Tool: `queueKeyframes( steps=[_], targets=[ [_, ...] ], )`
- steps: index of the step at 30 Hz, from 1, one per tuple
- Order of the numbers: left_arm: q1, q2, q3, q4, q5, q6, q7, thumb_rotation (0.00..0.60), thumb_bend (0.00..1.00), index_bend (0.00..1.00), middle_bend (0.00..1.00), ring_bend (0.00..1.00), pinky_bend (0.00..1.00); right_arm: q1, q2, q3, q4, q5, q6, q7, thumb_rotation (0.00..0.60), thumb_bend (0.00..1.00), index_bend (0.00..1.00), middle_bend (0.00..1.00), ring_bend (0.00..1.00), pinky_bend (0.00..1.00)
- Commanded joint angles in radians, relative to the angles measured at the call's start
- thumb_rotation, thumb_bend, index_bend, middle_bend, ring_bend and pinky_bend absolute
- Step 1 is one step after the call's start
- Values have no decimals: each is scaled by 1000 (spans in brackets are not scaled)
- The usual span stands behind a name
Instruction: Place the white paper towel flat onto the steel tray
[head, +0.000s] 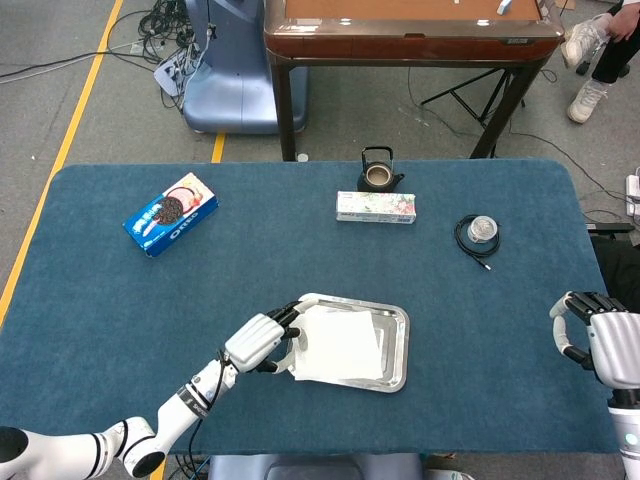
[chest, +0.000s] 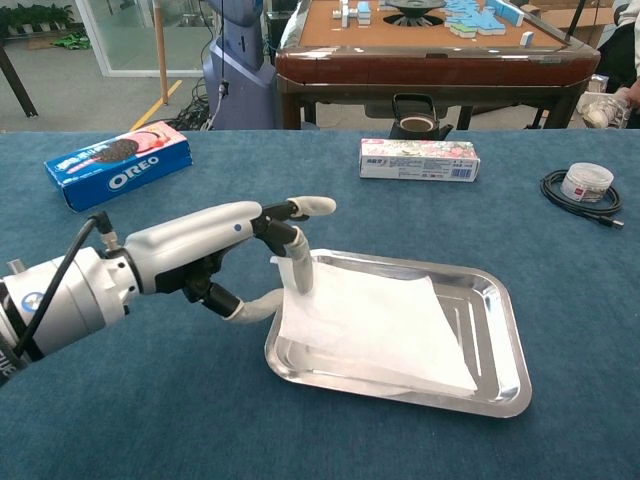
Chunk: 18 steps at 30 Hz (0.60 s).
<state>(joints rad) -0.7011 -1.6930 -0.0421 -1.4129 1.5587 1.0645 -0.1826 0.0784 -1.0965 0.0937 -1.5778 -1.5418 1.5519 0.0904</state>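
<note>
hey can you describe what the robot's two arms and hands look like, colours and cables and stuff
The left hand has a glossy silver-white shell, black joints and pale fingers. Its forearm is a silver-grey cylinder with a black cable looping off the wrist. In the head view that arm shows white segments with black bands. The right hand matches, white and silver with black joints; little of its arm shows.

Glossy steel tray (chest: 500, 340); matt paper towel (chest: 385, 325).
</note>
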Motion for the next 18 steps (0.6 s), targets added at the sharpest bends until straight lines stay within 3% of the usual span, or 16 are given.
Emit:
queueKeyframes(
  steps=[1,9,18],
  targets=[
    [0,-14,-15,1,-28,-14,2,600,398,409,1,0,212,-1,0,0,0,-1,2,-1,600,517,546,476,378,433],
    [-1,-50,-31,26,-49,-11,36,600,295,316,1,0,212,0,0,0,0,-1,0,1,600,517,546,476,378,433],
    [-14,-84,-59,43,-97,-41,70,600,261,301,1,0,212,0,1,-1,-2,-2,1,2,600,517,546,476,378,433]
  ],
)
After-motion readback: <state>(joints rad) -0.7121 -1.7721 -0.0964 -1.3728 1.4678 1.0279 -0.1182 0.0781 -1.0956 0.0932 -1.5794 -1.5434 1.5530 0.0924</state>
